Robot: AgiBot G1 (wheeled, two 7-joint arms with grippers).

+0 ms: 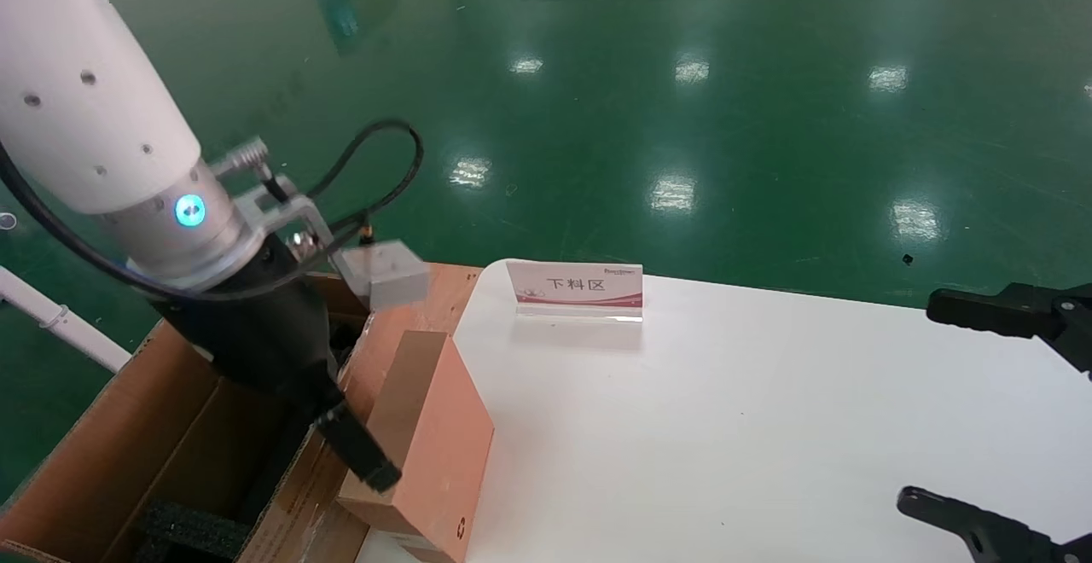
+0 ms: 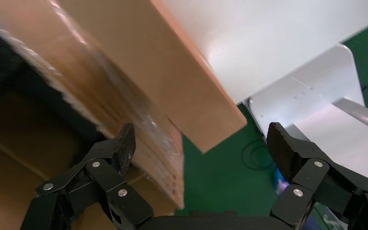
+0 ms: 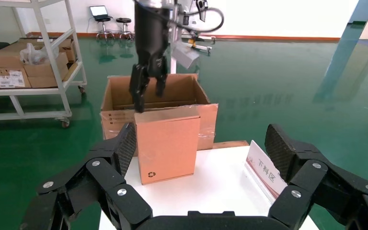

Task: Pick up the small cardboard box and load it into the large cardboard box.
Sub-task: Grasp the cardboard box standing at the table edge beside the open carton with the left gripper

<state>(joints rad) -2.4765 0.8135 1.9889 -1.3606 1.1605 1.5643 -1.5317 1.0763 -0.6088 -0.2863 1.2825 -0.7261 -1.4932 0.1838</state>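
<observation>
The small cardboard box (image 1: 444, 452) (image 3: 167, 143) stands on edge at the left rim of the white table (image 1: 768, 426), recycling mark low on its pinkish face. My left gripper (image 1: 375, 469) (image 3: 148, 93) hangs open just above the box's top edge near one end, gripping nothing. From the left wrist, the small cardboard box (image 2: 172, 67) lies beyond the spread fingers (image 2: 124, 146). The large cardboard box (image 1: 102, 452) (image 3: 115, 120) stands open on the floor directly left of the table, a taped flap against the small box. My right gripper (image 1: 947, 409) (image 3: 203, 146) stays open over the table's right side.
A small red-and-white sign (image 1: 576, 286) (image 3: 266, 167) stands near the table's far edge. Black foam (image 1: 192, 529) lies inside the large box. A white shelf cart with cartons (image 3: 28, 62) stands farther off on the green floor.
</observation>
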